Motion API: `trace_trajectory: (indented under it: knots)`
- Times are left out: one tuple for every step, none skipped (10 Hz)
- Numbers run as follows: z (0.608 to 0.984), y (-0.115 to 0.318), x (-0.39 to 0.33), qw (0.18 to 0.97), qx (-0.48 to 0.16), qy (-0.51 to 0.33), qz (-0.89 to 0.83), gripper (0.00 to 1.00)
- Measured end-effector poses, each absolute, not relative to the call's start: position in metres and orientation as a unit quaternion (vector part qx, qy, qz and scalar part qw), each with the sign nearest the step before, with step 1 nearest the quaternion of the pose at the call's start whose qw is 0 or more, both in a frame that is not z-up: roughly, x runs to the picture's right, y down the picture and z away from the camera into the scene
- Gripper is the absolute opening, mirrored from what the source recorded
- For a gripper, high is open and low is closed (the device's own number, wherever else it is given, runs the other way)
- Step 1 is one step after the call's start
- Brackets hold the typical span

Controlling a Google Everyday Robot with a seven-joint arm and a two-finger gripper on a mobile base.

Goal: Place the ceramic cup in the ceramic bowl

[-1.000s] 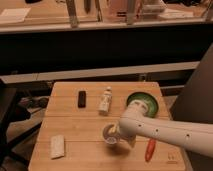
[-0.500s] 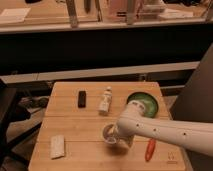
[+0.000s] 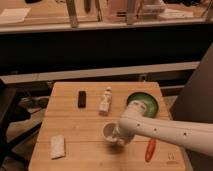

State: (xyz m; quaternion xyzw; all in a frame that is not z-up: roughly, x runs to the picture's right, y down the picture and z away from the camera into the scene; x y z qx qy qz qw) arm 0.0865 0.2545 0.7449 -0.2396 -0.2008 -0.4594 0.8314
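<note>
Hardly anything has moved since the earlier frames: we find the arm and the cup in the same places on the table. At the end of the arm, the gripper (image 3: 119,135) sits against the right side of the ceramic cup (image 3: 110,132), and we cannot tell how far it is released or clenched, since the wrist covers most of it. That cup stands upright on the wooden table (image 3: 75,125), near the middle of its near half, its opening facing up. From there the white arm (image 3: 165,132) runs right and off the picture's edge. Far and right of the cup lies the ceramic bowl (image 3: 141,98), green inside, its near edge hidden behind the arm. We see a white bottle-shaped figure (image 3: 105,100) left of the bowl and a small black block (image 3: 81,98) farther left. An orange-red stick (image 3: 150,149) lies near the right corner, under the arm, and a white packet (image 3: 58,147) near the left corner.
</note>
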Motion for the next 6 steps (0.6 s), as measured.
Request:
trace_trajectory:
  knots:
    - [0.745, 0.252, 0.092, 0.833, -0.241, -0.201, -0.456, 0.21]
    - [0.746, 0.25, 0.099, 0.834, -0.242, -0.202, -0.454, 0.11]
    - [0.747, 0.247, 0.104, 0.836, -0.241, -0.202, -0.45, 0.03]
    - [0.748, 0.244, 0.104, 0.837, -0.239, -0.204, -0.448, 0.01]
    - [0.749, 0.241, 0.105, 0.838, -0.239, -0.204, -0.446, 0.01]
    - [0.749, 0.239, 0.107, 0.838, -0.238, -0.205, -0.446, 0.01]
